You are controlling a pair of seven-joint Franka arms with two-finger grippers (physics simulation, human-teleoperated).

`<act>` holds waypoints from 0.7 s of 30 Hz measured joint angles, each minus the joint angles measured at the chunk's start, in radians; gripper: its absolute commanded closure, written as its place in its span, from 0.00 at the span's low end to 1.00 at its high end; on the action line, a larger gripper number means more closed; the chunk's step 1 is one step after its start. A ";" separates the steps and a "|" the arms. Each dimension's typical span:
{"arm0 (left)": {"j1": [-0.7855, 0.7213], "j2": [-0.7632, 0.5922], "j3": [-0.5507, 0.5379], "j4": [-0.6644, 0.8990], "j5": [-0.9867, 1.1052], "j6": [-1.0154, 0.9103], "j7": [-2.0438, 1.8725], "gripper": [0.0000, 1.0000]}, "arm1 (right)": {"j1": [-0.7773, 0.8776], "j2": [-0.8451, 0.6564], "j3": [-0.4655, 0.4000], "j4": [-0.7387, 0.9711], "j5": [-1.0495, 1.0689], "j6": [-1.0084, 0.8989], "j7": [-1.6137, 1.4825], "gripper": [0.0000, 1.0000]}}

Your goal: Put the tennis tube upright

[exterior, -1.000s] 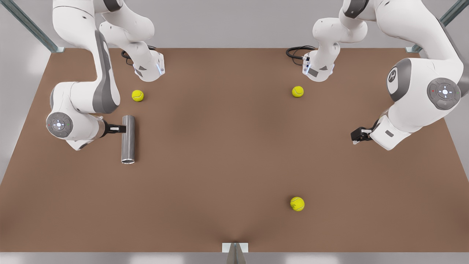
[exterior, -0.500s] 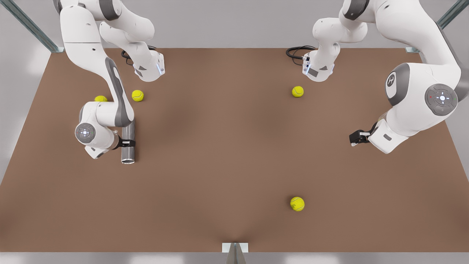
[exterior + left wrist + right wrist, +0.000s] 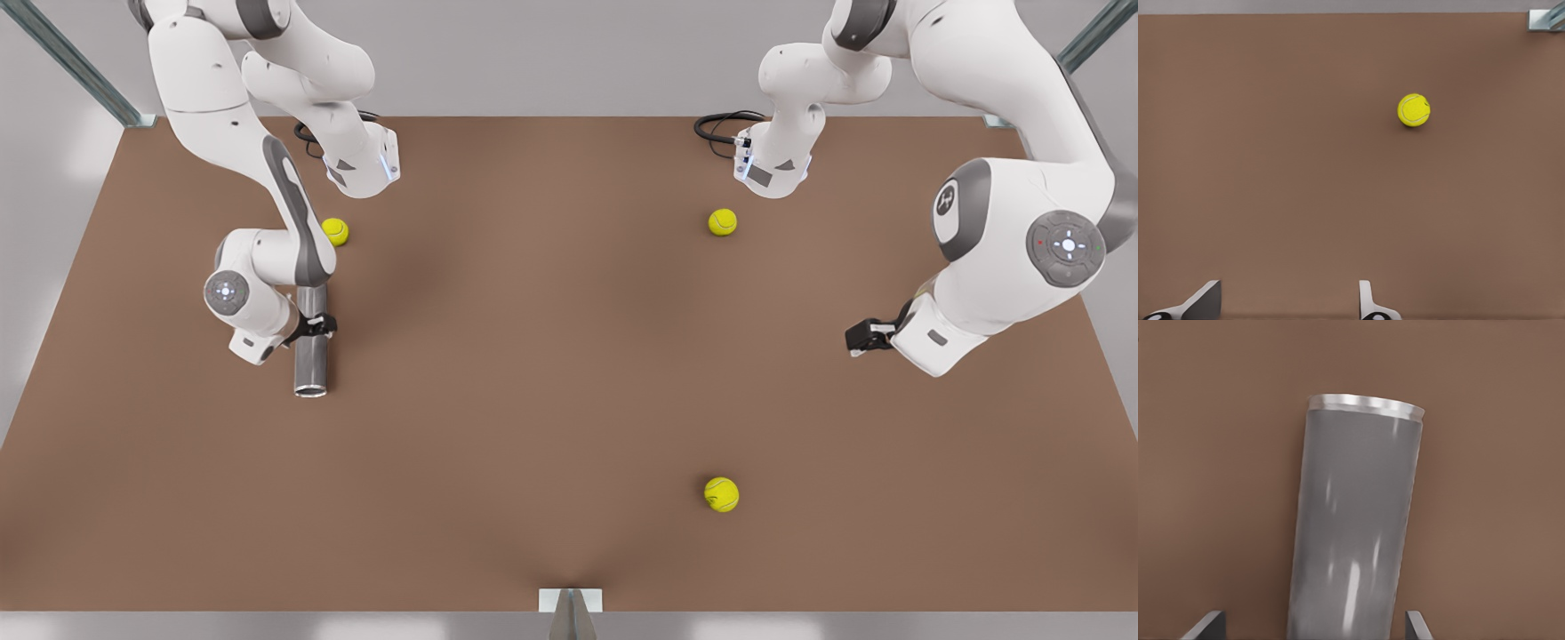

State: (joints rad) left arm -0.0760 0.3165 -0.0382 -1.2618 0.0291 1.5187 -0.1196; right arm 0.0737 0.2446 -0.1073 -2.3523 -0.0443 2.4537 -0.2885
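- Broadly, the brown table (image 3: 569, 400) spans the front view, with metal frame struts at its far corners and a small bracket at the middle of its near edge
- The arm on the front view's right carries the left gripper (image 3: 860, 338), which hangs over bare table well apart from the tube; the left wrist view shows its fingers (image 3: 1368, 303) spread wide with nothing between them, and it waits
- The arm on the front view's left carries the right gripper (image 3: 313, 327), lowered over the tube's middle
- The tennis tube (image 3: 311, 342) lies flat on the table at the front view's left, its rimmed end toward the near edge; no label or writing shows on its plain grey metal
- In the right wrist view the tennis tube (image 3: 1355, 533) runs between the spread fingertips (image 3: 1205, 625), with gaps on both sides, so nothing is gripped
- Three tennis balls (image 3: 721, 494) are in sight on the table, one just behind the tube, two at the front view's right; one ball (image 3: 1413, 110) shows in the left wrist view
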 measured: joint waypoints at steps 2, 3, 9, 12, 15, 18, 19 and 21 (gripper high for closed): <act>0.000 0.001 0.000 0.000 -0.001 0.000 -0.001 0.00 | 0.000 0.024 0.000 -0.002 0.000 0.012 -0.030 0.00; 0.000 0.001 -0.001 0.000 -0.001 0.000 -0.003 0.00 | 0.000 0.032 0.000 -0.003 0.000 0.016 -0.044 0.00; -0.001 0.007 -0.003 0.000 -0.001 0.000 -0.009 0.00 | -0.014 0.039 -0.002 -0.006 0.000 0.024 -0.116 0.00; -0.001 0.011 -0.003 0.000 0.001 0.001 -0.012 0.00 | -0.015 0.060 -0.002 -0.005 0.001 0.027 -0.145 0.00; 0.001 0.013 -0.003 0.000 0.003 0.001 -0.015 0.00 | -0.014 0.095 -0.002 0.002 0.001 0.034 -0.168 0.00; 0.001 0.017 -0.003 0.000 0.003 0.002 -0.016 0.00 | -0.015 0.121 -0.002 0.007 0.001 0.043 -0.187 0.00; 0.001 0.017 -0.003 0.000 0.002 0.002 -0.017 0.00 | -0.015 0.124 -0.003 0.007 0.001 0.045 -0.193 0.00; 0.001 0.017 -0.003 0.000 0.002 0.002 -0.018 0.00 | -0.015 0.124 -0.004 0.007 0.001 0.047 -0.202 0.00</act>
State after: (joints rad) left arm -0.0754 0.3338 -0.0413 -1.2614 0.0307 1.5203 -0.1377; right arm 0.0584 0.3691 -0.1109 -2.3450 -0.0434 2.5009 -0.4909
